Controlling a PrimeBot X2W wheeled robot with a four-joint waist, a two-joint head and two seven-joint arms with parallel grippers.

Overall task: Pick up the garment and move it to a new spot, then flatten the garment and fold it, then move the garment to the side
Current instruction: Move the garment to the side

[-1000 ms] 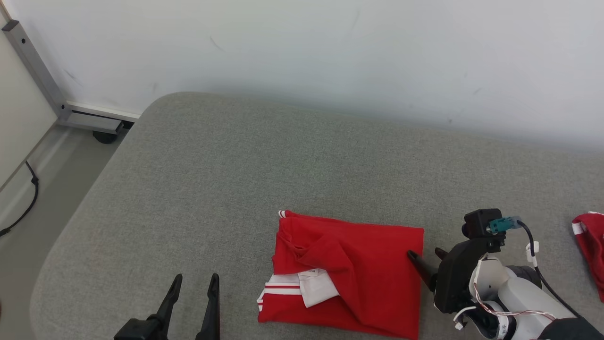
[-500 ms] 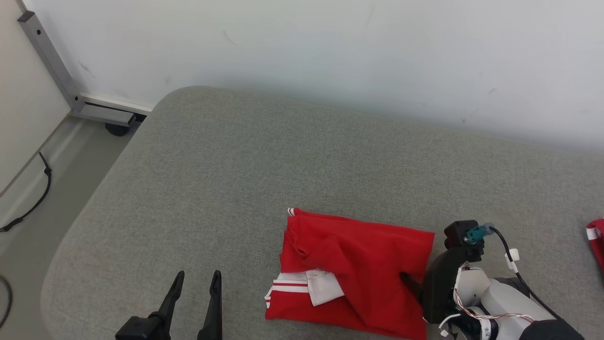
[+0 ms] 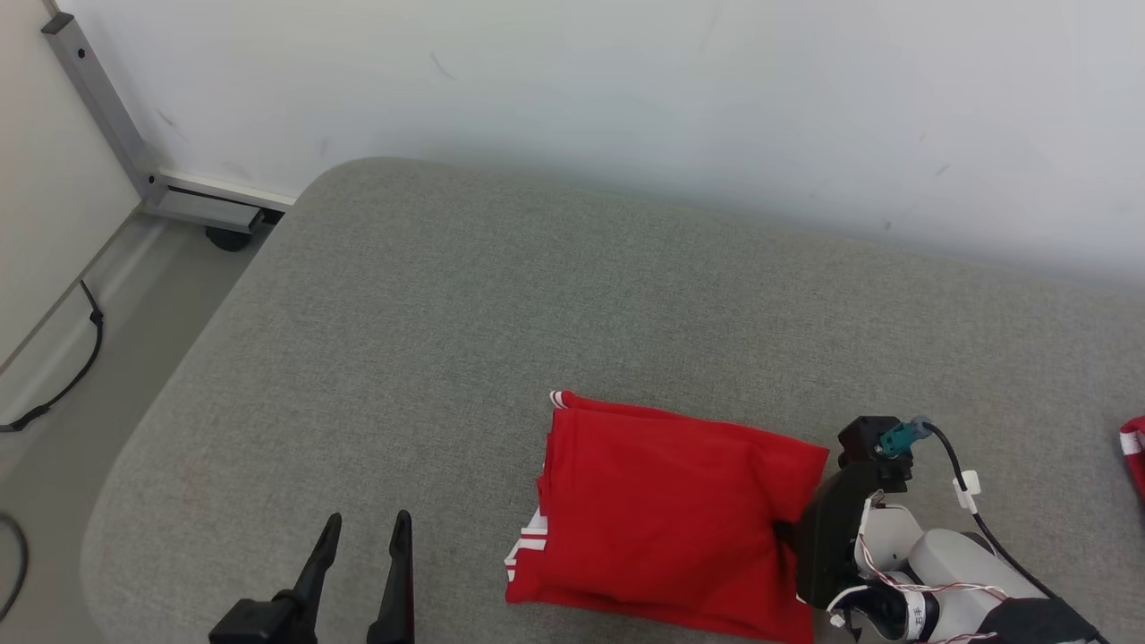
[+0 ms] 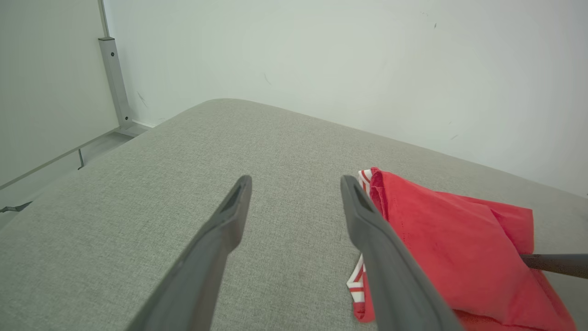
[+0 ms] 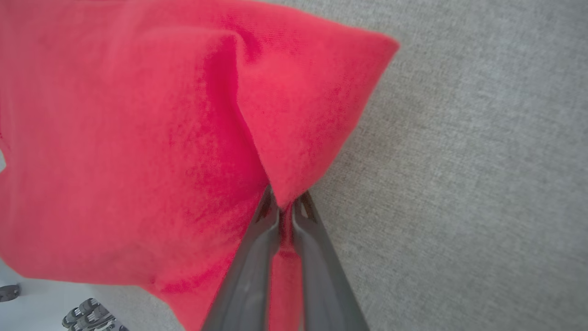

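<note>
Pinching an edge of the garment [image 3: 662, 510] in the right gripper [image 5: 285, 202], clearest from its wrist. Holding the left gripper [image 4: 295, 181] spread-fingered near white stripes [image 4: 356, 282].

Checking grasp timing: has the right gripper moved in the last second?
Yes: right gripper moved down and closed on the garment's right edge.

One folded garment [image 3: 671, 510], one red cloth [image 3: 1134, 452], four fingers [image 4: 216, 239], some cables [image 3: 94, 317]

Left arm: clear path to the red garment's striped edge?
Probably yes. The left claw is open beside the garment, with bare grey surface between them; the right claw grips the right edge, out of the way.
</note>
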